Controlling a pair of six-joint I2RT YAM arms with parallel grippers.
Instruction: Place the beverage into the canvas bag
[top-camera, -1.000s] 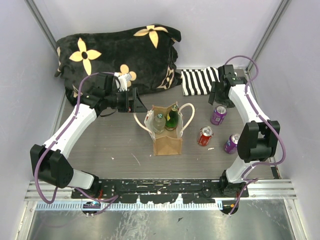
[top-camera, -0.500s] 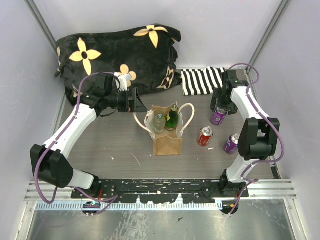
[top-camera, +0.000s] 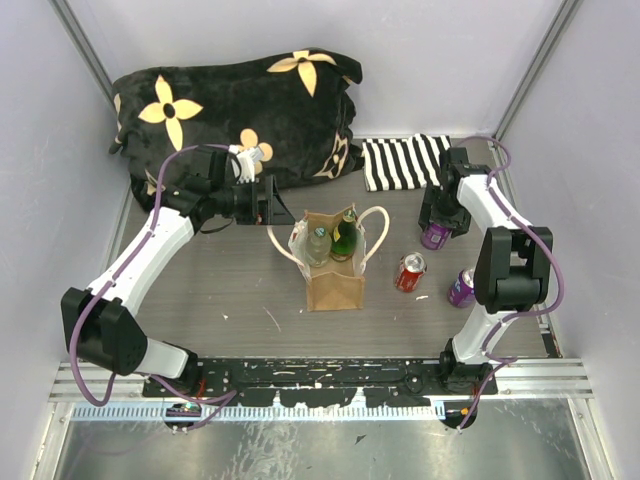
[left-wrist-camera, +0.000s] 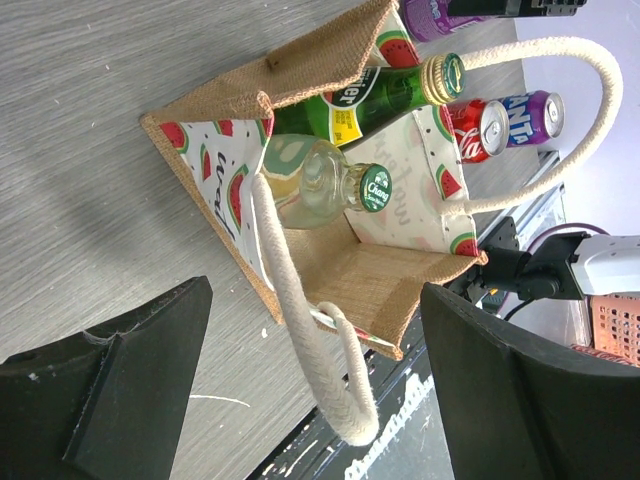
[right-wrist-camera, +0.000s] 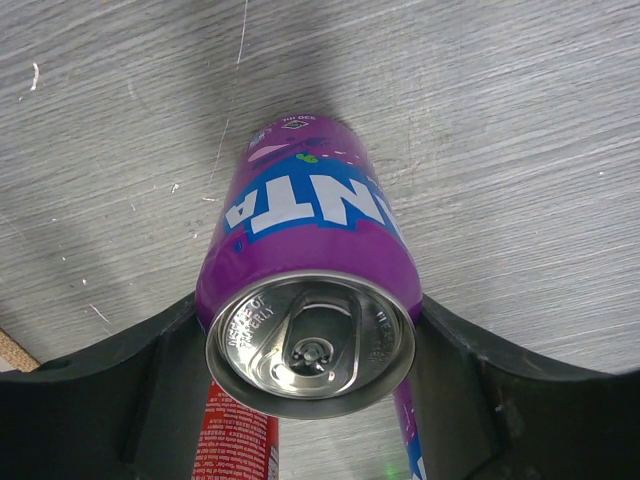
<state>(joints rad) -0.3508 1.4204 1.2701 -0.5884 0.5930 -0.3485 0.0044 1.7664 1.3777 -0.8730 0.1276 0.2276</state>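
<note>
The canvas bag (top-camera: 335, 285) stands upright mid-table with a green bottle (top-camera: 345, 240) and a clear bottle (top-camera: 318, 245) inside it. In the left wrist view the canvas bag (left-wrist-camera: 310, 70) lies open ahead, and its white rope handle (left-wrist-camera: 300, 330) hangs between the wide-apart fingers of my left gripper (left-wrist-camera: 315, 300). From above, my left gripper (top-camera: 272, 205) is open just left of the bag. My right gripper (right-wrist-camera: 310, 330) is shut on an upright purple can (right-wrist-camera: 310, 230), one finger pressed on each side. That purple can (top-camera: 436, 235) stands right of the bag, under my right gripper (top-camera: 440, 215).
A red can (top-camera: 410, 272) and a second purple can (top-camera: 462, 286) stand near the right arm. A striped cloth (top-camera: 400, 162) lies at the back right. A black flowered cushion (top-camera: 230, 110) fills the back left.
My right gripper has come forward and down over the purple can and narrowed onto it. The left arm and the bag have not moved.
</note>
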